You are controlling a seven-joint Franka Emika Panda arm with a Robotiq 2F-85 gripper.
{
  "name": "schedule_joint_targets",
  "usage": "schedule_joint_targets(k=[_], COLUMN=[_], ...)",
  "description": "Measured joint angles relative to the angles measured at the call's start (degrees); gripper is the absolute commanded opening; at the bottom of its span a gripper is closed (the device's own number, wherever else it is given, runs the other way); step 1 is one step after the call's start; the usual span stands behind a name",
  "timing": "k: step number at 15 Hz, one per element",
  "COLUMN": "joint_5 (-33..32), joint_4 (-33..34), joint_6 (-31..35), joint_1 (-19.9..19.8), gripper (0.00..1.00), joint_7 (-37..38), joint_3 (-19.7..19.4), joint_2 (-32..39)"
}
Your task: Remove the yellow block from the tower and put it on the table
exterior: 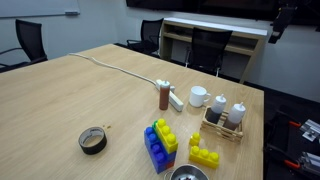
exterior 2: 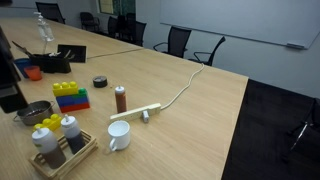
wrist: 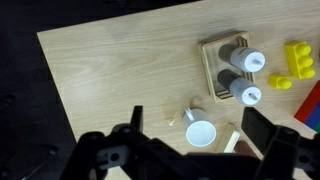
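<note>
Wood-grain table [exterior: 60, 100] gives you open room between the tower [exterior: 156, 150] and the tape [exterior: 93, 140]. Its edge runs close behind the caddy [exterior: 225, 120]. The yellow block [exterior: 167, 136] sits on top of the tower, with the stepped piece [exterior: 204, 154] just beside it. Your gripper [wrist: 193, 118] hangs high up, off to one side of the mug [wrist: 200, 133], pointing straight down, jaws spread wide and holding nothing.

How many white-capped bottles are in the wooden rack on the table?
2. Both bottles stand in the wooden rack beside the white mug: one nearer the mug, one farther. None seems hidden.
</note>
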Motion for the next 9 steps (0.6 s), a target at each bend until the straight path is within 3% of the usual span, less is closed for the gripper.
schedule_joint_targets(k=[5,9], joint_5=[0.0,0.0], joint_4=[1.1,4.3], joint_6=[1.2,6.9], joint_1=[2.6,6.8], gripper=[1.00,1.00], joint_7=[-0.7,-1.5], joint_3=[2.9,6.4], joint_2=[3.1,9.6])
